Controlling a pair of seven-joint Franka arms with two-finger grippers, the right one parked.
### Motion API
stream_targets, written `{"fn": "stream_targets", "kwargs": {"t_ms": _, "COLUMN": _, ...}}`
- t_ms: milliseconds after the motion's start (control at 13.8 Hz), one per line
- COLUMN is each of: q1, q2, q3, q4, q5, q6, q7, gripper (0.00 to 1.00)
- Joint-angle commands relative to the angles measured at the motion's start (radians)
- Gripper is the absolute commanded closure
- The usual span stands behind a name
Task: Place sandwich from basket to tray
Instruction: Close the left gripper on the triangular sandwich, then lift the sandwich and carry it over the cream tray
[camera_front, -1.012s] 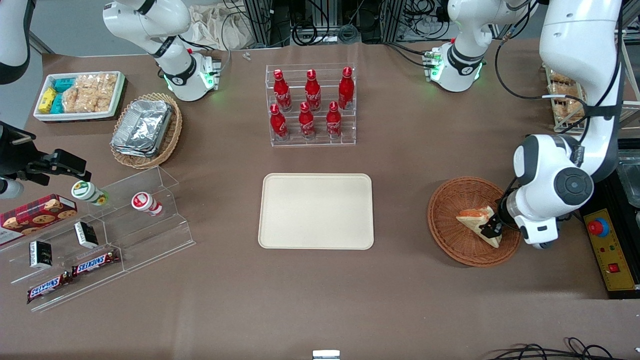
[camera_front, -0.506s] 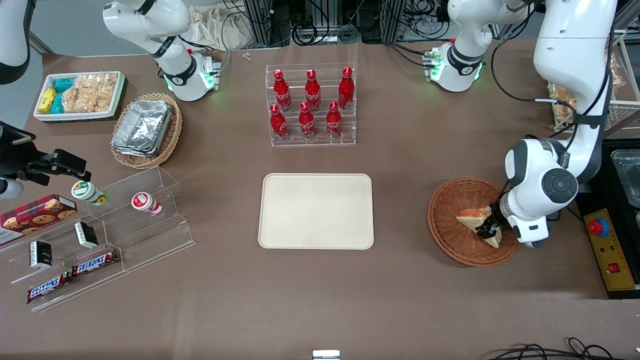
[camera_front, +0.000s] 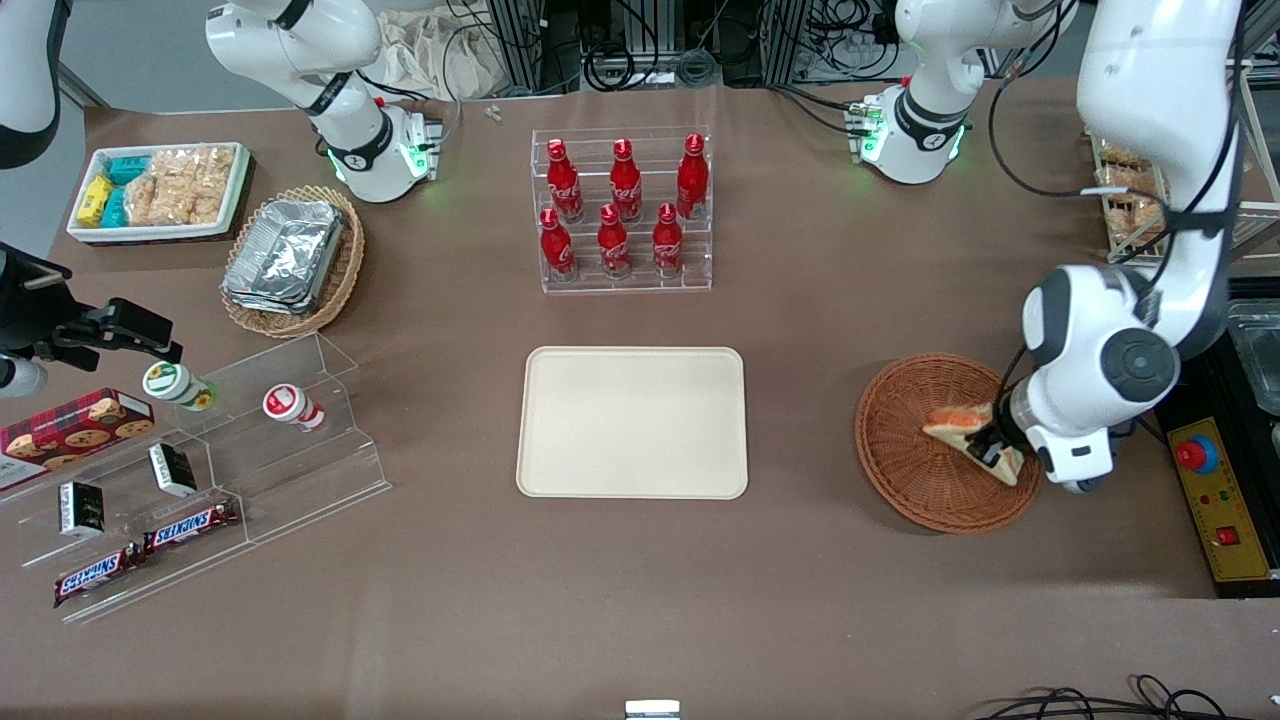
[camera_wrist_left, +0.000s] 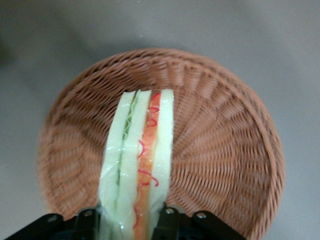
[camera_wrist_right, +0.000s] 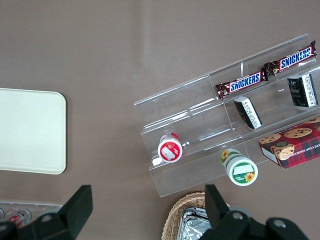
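Wicker, reddish-brown and round: that was the basket, toward the working arm's end of the table, w/ the sandwich over it. I had the left gripper low over the basket's edge, and its jaws were pinching the wide end of the wedge, one on each bread face; the wrist view showed white bread, green and orange-red filling between the fingers. The sandwich looked tilted, pointed end aimed toward the tray. I could not tell whether it was clear of the weave or resting on it.

Step in hand, as I judged it: grasp made, lift starting. Approx. a third of the job done. Next move called for a straight raise to clear the basket rim, then a carry across bare brown tabletop to the tray, which lay flat and beige at mid-table, well apart from the basket. Soft bread, so I figured gentle squeeze, slow travel, low release.

Counts, front view:
- 1 sandwich, 1 round basket, 1 tray.
- 6 red bottles in a clear rack, farther from the camera than the tray.
- 1 tan oval basket w/ foil containers, no. unclear.
- 1 white bin of snack packets.
- 1 clear stepped stand near the parked arm's end w/ 2 Snickers bars, 2 small cups, 2 dark packets.
- 1 cookie box beside it.
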Motion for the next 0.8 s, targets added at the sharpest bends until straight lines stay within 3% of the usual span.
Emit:
{"fn": "stream_targets", "kwargs": {"t_ms": 0, "q1": -0.007, "q2": -0.093, "q3": -0.08, "q4": 0.045, "q5": 0.002, "q6": -0.198, "q7": 0.056, "gripper": 1.0}}
{"fn": "stream_targets", "kwargs": {"t_ms": 434, "q1": -0.01, "q2": -0.094, "q3": -0.362, "q4": 0.045, "q5": 0.016, "q6": -0.2, "q7": 0.162, "gripper": 1.0}}
{"fn": "stream_targets", "kwargs": {"t_ms": 723, "q1": -0.013, "q2": -0.024, "q3": -0.522, "q4": 0.029, "q5": 0.107, "q6": -0.07, "q7": 0.169, "gripper": 1.0}}
